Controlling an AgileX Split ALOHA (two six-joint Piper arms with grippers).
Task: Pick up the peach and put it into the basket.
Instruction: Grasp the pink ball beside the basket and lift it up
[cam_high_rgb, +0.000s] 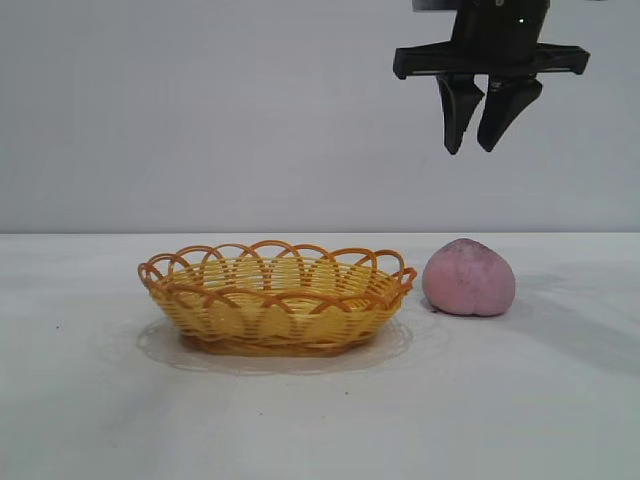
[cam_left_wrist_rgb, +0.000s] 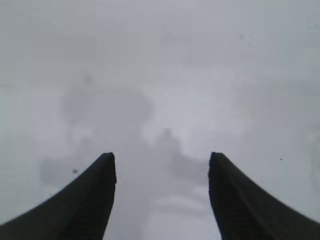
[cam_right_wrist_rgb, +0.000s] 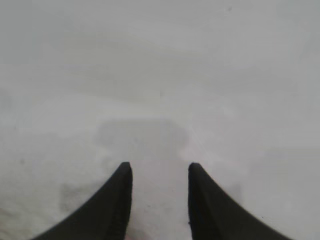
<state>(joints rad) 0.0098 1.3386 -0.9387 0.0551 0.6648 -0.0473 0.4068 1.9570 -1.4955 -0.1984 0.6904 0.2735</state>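
Observation:
The pink-mauve peach (cam_high_rgb: 469, 277) sits on the white table just right of the yellow-orange wicker basket (cam_high_rgb: 270, 318), a small gap between them. The basket is empty. My right gripper (cam_high_rgb: 470, 148) hangs high above the peach, pointing down, its fingers a little apart with nothing between them. In the right wrist view the gripper (cam_right_wrist_rgb: 159, 165) shows only bare table between its dark fingers. My left gripper (cam_left_wrist_rgb: 162, 155) is out of the exterior view; its wrist view shows it part open and empty over bare table. Neither wrist view clearly shows the peach or the basket.
The white table (cam_high_rgb: 320, 420) stretches flat in front of and to both sides of the basket and peach. A plain grey wall stands behind.

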